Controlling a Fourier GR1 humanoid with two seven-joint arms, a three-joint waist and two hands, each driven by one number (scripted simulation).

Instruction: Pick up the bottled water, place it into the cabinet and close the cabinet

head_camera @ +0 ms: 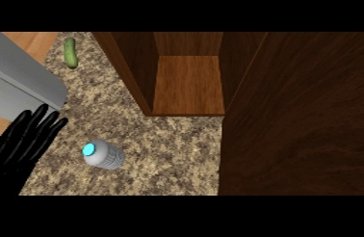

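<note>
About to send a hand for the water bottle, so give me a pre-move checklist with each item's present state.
1. Bottled water stands free on the granite counter: ok.
2. Cabinet open, shelf bare: ok.
3. Cabinet door swung wide, not across the opening: ok.
4. Left hand open, holding nothing, beside the bottle: ok.
5. Right hand in view: not ok.
6. Cucumber lies far from the bottle: ok.

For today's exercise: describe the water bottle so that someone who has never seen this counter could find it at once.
Start at the open wooden cabinet and come toward the near part of the speckled counter. The bottled water stands there, pale grey with a bright cyan cap, unlike the green cucumber far off.
</note>
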